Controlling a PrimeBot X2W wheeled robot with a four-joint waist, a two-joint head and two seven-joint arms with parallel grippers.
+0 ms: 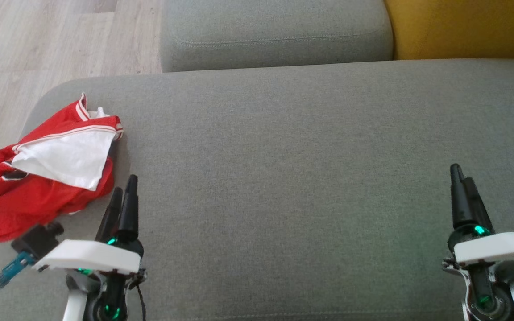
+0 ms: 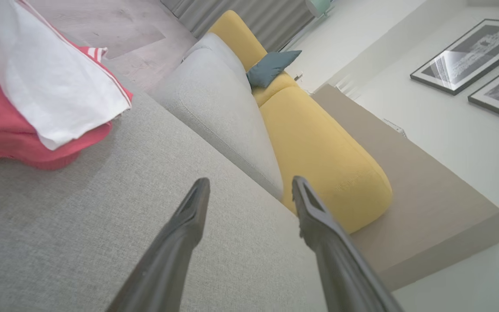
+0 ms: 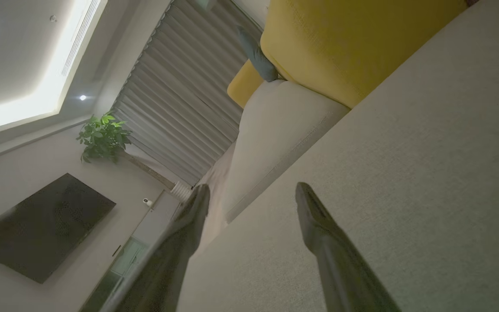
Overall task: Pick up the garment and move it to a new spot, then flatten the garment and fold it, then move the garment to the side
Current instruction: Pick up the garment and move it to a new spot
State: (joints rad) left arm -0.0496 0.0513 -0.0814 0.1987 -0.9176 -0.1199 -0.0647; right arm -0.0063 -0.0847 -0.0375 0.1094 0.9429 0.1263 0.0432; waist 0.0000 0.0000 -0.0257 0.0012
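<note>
One crumpled red-white garment (image 1: 47,178), woven grey cushion (image 1: 283,178)

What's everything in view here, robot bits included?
grey seat: one, grey, beneath both claws
garment: one, red and white, crumpled at the seat's left end
back cushion: one, grey, behind the seat
yellow cushion: one, yellow, beside the back cushion
small pillow: one, teal, against the yellow cushion
floor: pale wood, left of the seat
framed pictures: two, dark frames, on the wall
plant: one, green, by the curtains
left claw: one, black, open, beside the garment
right claw: one, black, open, over the seat
</note>
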